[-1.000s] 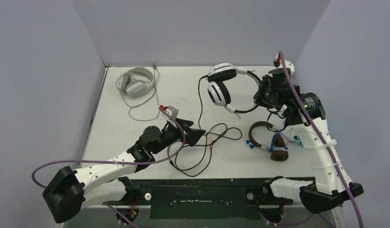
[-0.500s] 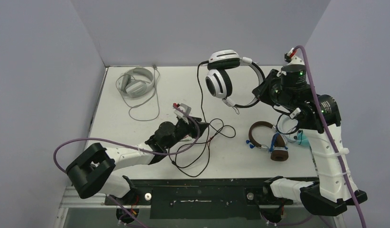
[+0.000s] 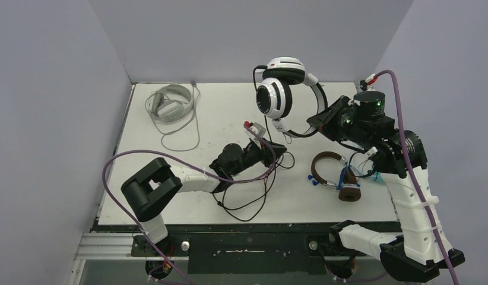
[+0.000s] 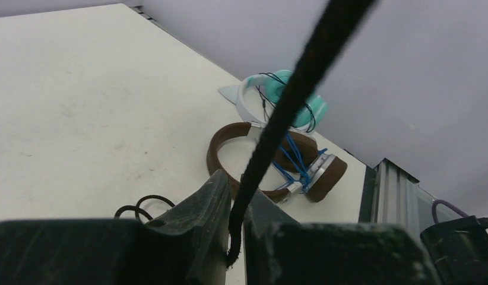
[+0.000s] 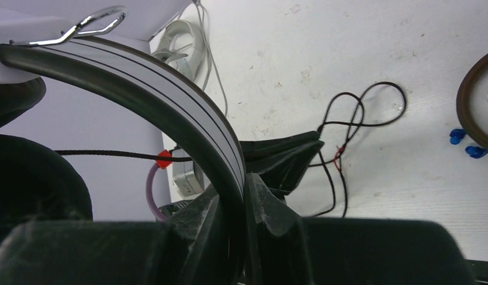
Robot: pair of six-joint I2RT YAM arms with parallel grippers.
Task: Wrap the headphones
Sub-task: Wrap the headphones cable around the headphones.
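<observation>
Left gripper (image 4: 234,205) advanced, pinching black cable (image 4: 287,98); right gripper (image 5: 237,199) clamps black-and-white headset (image 5: 170,100). We see teal headset (image 4: 313,110) clearly only from left wrist.

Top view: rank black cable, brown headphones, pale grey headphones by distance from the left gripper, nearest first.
1. black cable: pinched between the jaws of the left gripper.
2. brown headphones: to the gripper's right, toward the front edge.
3. pale grey headphones: back-left, clearly the farthest.
</observation>
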